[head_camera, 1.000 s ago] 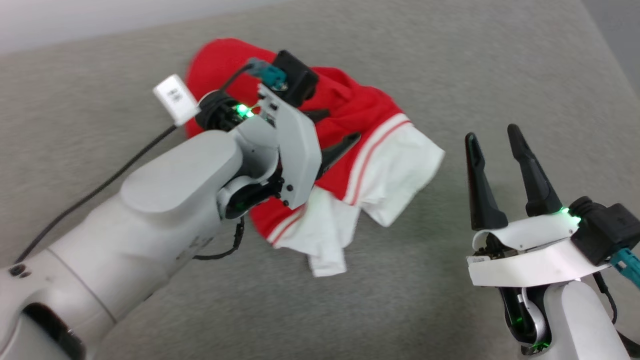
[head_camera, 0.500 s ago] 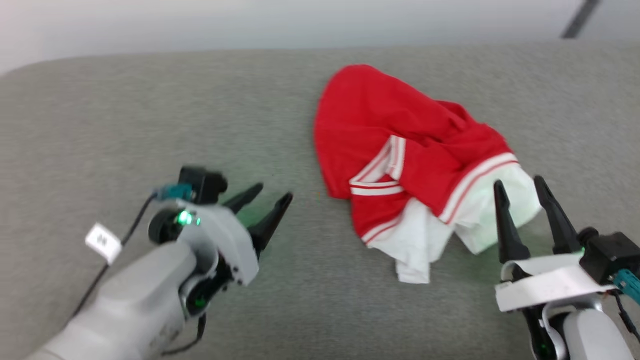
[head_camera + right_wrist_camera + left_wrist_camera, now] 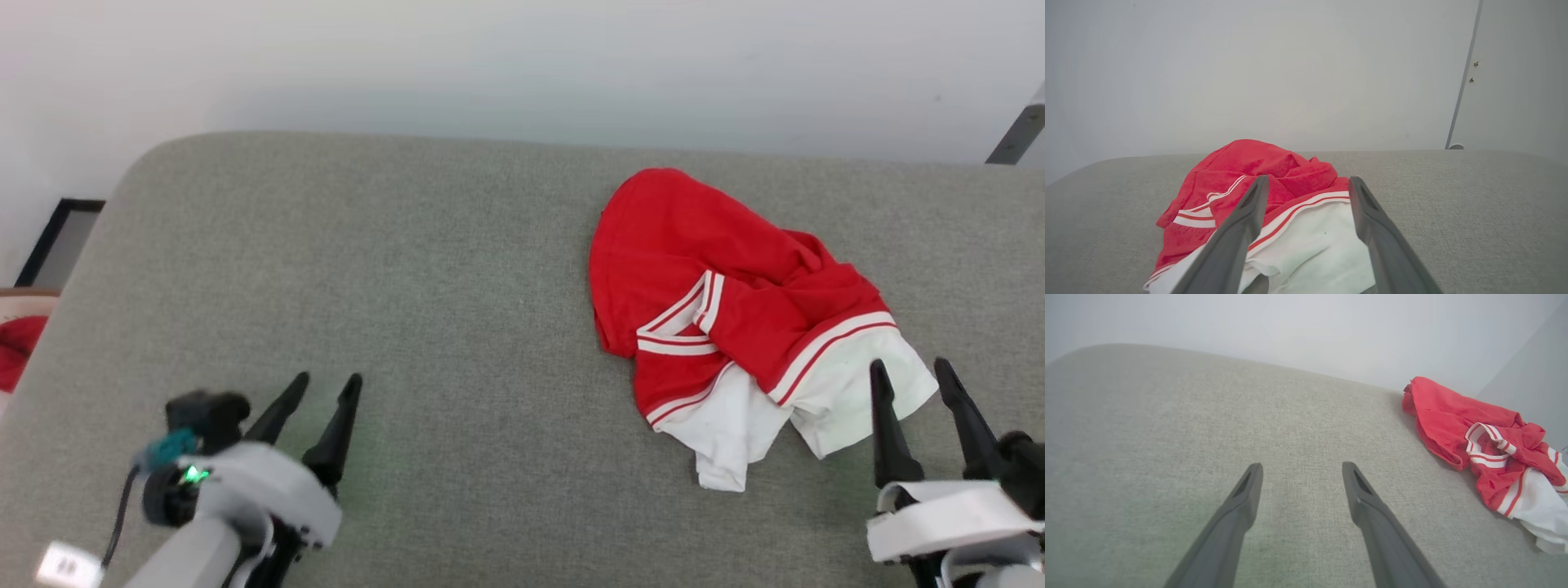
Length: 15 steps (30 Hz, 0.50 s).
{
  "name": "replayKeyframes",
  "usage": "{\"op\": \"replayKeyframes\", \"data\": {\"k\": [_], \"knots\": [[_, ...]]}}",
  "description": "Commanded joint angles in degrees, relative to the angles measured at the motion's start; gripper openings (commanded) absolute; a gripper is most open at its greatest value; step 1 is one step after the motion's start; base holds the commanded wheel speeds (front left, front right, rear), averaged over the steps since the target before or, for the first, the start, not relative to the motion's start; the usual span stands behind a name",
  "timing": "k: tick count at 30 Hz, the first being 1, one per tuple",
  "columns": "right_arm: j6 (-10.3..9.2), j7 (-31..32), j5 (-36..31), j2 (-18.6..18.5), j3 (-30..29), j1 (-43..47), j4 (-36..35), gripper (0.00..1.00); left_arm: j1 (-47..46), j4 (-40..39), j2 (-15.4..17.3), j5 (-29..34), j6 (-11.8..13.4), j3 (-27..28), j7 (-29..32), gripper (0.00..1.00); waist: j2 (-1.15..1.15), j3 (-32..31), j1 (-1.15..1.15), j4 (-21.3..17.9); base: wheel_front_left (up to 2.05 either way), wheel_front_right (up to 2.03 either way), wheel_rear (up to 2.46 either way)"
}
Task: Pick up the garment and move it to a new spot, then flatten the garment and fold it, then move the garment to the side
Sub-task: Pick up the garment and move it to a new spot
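Note:
The garment lies crumpled on the right part of the grey cushioned surface, red with white panels and striped trim. It also appears at the right edge of the left wrist view and straight ahead in the right wrist view. My left gripper stands open over bare grey fabric at the lower left, far from the cloth, its fingers holding nothing. My right gripper is open at the lower right, its tips just at the garment's white edge, with nothing between them.
A pale wall runs behind the surface's far edge. Past the rounded left corner of the surface I see a dark-framed object and something red lower down. A grey bar slants at the upper right.
The head camera has swung and tilted, so the whole picture shifted. My left arm pulled off the garment and back to the lower left, open. The garment lies released on the surface.

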Motion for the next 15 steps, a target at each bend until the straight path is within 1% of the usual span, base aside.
{"op": "replayKeyframes", "data": {"k": [1,4,6,7,9,12,15], "knots": [[0.03,-0.03,0.65,-0.2,-0.46,0.75,-0.13,1.0,1.48,-1.18,-0.3,1.93,0.36,1.29,-0.02,1.0,0.0,-0.77,0.0,-0.06,0.0,0.0,0.0],[0.03,0.04,1.16,-0.26,-1.61,1.93,-0.7,1.0,8.46,-6.32,-1.81,9.11,1.42,10.73,-0.02,1.0,0.0,-1.25,0.0,-0.77,0.0,0.0,0.0],[0.03,0.14,1.31,-0.24,-2.06,2.48,-1.09,1.0,11.97,-9.66,-2.63,15.28,1.76,15.83,-0.03,1.0,0.0,-1.52,0.0,-1.41,0.0,0.0,0.0],[0.03,0.18,1.42,-0.23,-2.2,2.67,-1.29,1.0,13.67,-11.01,-3.55,17.55,1.85,17.9,-0.03,1.0,0.0,-1.62,0.0,-1.69,0.0,0.0,0.0],[0.03,0.22,1.44,-0.15,-2.22,2.79,-1.6,1.0,16.59,-13.67,-4.74,22.94,1.67,21.48,-0.03,1.0,0.0,-1.9,0.0,-2.32,0.0,0.0,0.0],[0.03,0.22,1.76,-0.2,-2.42,2.66,-2.15,1.0,19.31,-17.16,-6.75,29.44,1.13,26.09,-0.03,1.0,0.0,-2.1,0.0,-3.0,0.0,0.0,0.0],[0.03,0.19,2.0,-0.03,-2.44,2.3,-2.93,1.0,20.98,-19.85,-8.74,34.37,0.28,29.52,-0.03,1.0,0.0,-2.31,0.0,-3.45,0.0,0.0,0.0]]}}
